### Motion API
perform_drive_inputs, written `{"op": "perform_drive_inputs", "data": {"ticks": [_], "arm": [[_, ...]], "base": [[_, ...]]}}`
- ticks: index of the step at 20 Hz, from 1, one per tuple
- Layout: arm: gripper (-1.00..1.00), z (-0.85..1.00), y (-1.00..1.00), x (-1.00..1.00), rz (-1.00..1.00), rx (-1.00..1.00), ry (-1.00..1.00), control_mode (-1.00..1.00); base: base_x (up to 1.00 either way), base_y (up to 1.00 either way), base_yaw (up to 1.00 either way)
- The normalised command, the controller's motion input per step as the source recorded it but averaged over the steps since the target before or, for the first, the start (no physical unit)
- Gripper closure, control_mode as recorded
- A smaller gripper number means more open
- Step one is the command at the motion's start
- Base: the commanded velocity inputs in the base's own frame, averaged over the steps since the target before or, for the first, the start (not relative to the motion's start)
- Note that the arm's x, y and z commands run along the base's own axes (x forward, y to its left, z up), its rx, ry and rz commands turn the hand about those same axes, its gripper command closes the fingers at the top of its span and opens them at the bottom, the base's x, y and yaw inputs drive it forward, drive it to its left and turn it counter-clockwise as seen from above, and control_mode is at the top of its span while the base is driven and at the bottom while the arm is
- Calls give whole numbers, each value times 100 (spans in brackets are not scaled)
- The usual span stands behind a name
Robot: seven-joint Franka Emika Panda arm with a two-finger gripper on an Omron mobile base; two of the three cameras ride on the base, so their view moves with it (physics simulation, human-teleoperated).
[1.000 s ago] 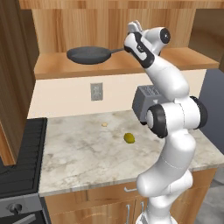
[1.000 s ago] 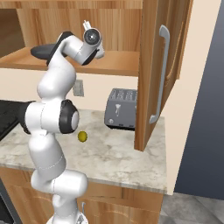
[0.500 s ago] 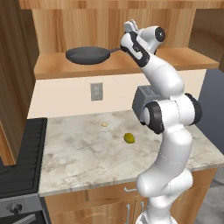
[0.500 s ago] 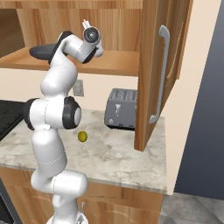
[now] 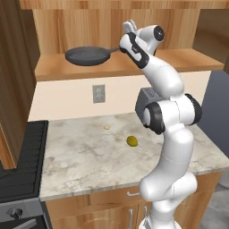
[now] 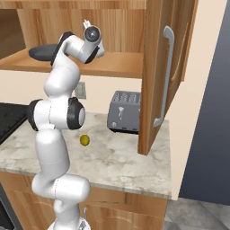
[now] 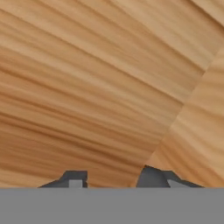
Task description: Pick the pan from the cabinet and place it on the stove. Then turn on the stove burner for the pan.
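The dark grey, round, shallow frying pan (image 5: pixel 87 56) sits flat on the open shelf of the tall warm-brown wooden wall cabinet (image 5: pixel 129 67), its long thin dark handle pointing right towards the arm. In the right base view the pan (image 6: pixel 42 53) shows as a dark rim at the shelf's left end, partly behind the white arm.

The two-finger gripper (image 5: pixel 121 48) sits at the handle's free end; in the hand view its dark fingertips (image 7: pixel 153 177) rise against bare wood grain with the handle's dark end beside the right one, so whether it has clamped on the handle or stands loose I cannot tell. Compared with a second ago, the wrist has edged slightly left towards the pan, which has shifted slightly left with it.

The cabinet's door (image 6: pixel 164 76) with its long silver bar handle hangs open on the right. Below lies the pale marble counter (image 5: pixel 89 156), holding a small yellow-green olive-like fruit (image 5: pixel 132 141), a tiny pale crumb (image 5: pixel 106 127) and the grey four-slot toaster (image 6: pixel 125 111). The black ridged stove (image 5: pixel 20 163) adjoins the counter's left edge.
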Motion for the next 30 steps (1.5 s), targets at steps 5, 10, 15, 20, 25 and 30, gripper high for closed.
{"op": "perform_drive_inputs", "data": {"ticks": [5,10,15,20,25,30], "arm": [[100,-22,16,24,0,2,0,-100],[100,-19,16,19,0,1,0,-100],[100,-16,15,14,0,2,0,-100],[100,-18,8,3,0,3,-1,-100],[100,-12,3,-1,0,3,-6,-100],[100,-13,4,-27,0,2,-15,-100]], "base": [[0,0,0],[0,0,0],[0,0,0],[0,0,0],[0,0,0],[0,0,0]]}}
